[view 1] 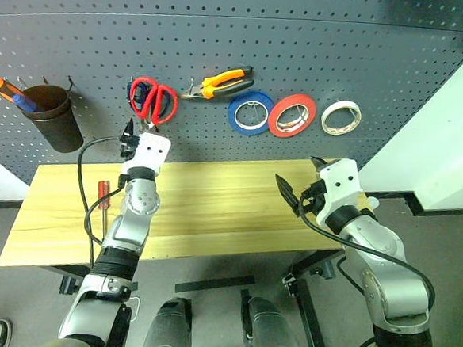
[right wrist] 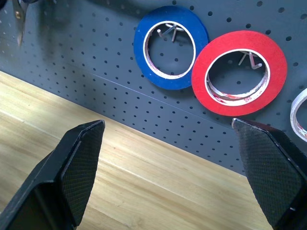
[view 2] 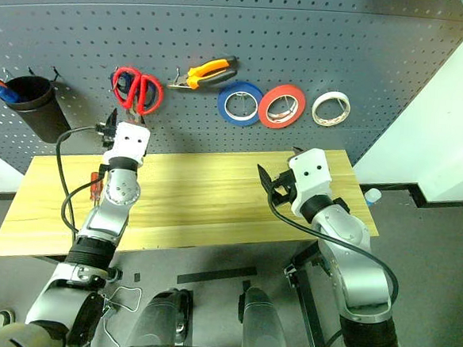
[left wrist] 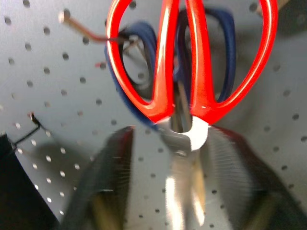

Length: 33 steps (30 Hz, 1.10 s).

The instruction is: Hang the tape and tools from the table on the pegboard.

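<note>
— Where are the red scissors point(left wrist: 192, 62)?

— On a pegboard point(view 1: 305, 36) hook, over blue scissors point(left wrist: 139, 67). My left gripper point(left wrist: 180, 158) sits just under the handles, fingers apart beside the blades.

— And the rest?

— Pliers point(view 1: 220, 81) and tape point(view 1: 341, 117) hang there; the screwdriver point(view 1: 102, 192) lies on the table point(view 1: 213, 204). My right gripper point(right wrist: 172, 167) gapes empty.

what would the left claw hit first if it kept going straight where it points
Most likely the red scissors hanging on the pegboard: their blades sit between the left claw fingers. Depth is unclear; they may already touch.
</note>
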### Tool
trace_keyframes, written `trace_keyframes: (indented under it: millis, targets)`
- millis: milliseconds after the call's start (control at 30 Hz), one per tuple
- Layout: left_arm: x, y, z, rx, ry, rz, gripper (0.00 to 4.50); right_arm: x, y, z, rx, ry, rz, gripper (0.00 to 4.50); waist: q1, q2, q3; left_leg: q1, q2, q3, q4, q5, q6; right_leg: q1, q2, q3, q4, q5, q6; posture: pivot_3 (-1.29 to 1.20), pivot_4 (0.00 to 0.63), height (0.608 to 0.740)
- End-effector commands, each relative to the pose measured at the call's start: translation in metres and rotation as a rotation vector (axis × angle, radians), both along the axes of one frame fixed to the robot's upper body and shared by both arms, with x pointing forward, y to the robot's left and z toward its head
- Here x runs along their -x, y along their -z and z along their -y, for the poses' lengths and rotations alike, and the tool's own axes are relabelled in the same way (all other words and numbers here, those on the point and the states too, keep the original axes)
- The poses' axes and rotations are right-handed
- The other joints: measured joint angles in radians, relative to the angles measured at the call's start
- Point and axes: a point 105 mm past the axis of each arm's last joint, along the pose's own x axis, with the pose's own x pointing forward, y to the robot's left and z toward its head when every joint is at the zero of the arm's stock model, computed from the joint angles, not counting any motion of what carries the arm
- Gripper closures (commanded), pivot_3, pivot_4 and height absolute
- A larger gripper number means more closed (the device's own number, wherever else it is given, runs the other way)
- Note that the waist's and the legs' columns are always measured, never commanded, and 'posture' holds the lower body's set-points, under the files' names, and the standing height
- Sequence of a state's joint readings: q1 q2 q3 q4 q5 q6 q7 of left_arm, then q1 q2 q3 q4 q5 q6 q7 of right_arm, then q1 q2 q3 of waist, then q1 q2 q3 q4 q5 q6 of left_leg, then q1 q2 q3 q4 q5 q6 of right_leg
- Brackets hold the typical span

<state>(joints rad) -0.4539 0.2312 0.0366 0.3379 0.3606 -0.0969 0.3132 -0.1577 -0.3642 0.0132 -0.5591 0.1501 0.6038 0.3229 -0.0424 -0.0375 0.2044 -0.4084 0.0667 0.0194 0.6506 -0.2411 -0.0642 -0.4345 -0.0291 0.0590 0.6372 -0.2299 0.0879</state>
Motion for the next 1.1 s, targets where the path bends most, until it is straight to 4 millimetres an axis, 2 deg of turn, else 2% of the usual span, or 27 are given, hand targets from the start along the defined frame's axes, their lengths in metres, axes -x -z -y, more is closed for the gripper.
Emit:
trace_keyframes:
  millis: [33,67,367,467,667,867,933,1100]
  targets:
    - [0.002,-0.012,-0.009,0.017,-0.044,0.043,0.45,0.001,-0.012,-0.004,-0.005,-0.013,0.053,0.00,0.000,0.000,0.000,0.000,0.000,0.000,0.000,0.000,0.000,0.000,0.000,0.000,0.000,0.000,0.000,-0.04,0.146,0.721]
    - [0.000,-0.010,-0.009,0.011,-0.040,0.024,0.05,0.000,-0.012,-0.004,-0.004,-0.014,0.052,0.00,0.000,0.000,0.000,0.000,0.000,0.000,0.000,0.000,0.000,0.000,0.000,0.000,0.000,0.000,0.000,-0.04,0.146,0.721]
    - [0.010,0.000,-0.016,0.028,-0.032,-0.037,0.02,-0.002,-0.009,-0.007,-0.006,-0.030,0.043,0.00,0.000,0.000,0.000,0.000,0.000,0.000,0.000,0.000,0.000,0.000,0.000,0.000,0.000,0.000,0.000,-0.01,0.149,0.721]
    - [0.024,-0.002,-0.030,0.059,-0.057,-0.041,0.02,-0.002,-0.007,-0.009,-0.008,-0.041,0.039,0.00,-0.001,0.000,0.000,0.000,0.000,0.000,0.000,0.000,0.000,0.000,0.000,0.000,0.000,0.000,0.000,0.00,0.151,0.721]
    - [0.043,0.006,-0.057,0.287,-0.096,-0.146,0.02,-0.004,-0.004,-0.015,-0.011,-0.069,0.028,0.00,0.005,0.000,0.000,0.001,0.000,0.000,0.000,0.000,0.000,0.000,0.000,0.000,0.001,0.000,0.000,0.02,0.158,0.721]
    - [0.051,0.031,-0.095,0.469,-0.201,-0.301,0.02,-0.003,0.000,-0.019,-0.010,-0.097,0.010,0.00,0.010,0.000,0.000,0.001,0.000,-0.001,0.001,0.000,0.000,0.000,0.000,0.000,0.001,0.000,0.000,0.04,0.175,0.721]
    - [0.052,0.040,-0.102,0.528,-0.222,-0.353,0.02,-0.003,0.000,-0.020,-0.010,-0.104,0.007,0.00,0.011,0.000,0.000,0.001,0.000,-0.001,0.001,0.000,0.000,0.000,0.000,0.000,0.001,0.000,0.000,0.03,0.180,0.721]
    - [0.052,0.074,-0.106,0.634,-0.231,-0.554,0.02,0.000,0.002,-0.022,-0.001,-0.116,-0.005,0.00,0.024,0.000,0.000,0.001,0.000,-0.001,0.001,0.000,0.000,0.000,0.000,0.000,0.001,-0.001,0.000,0.02,0.198,0.721]
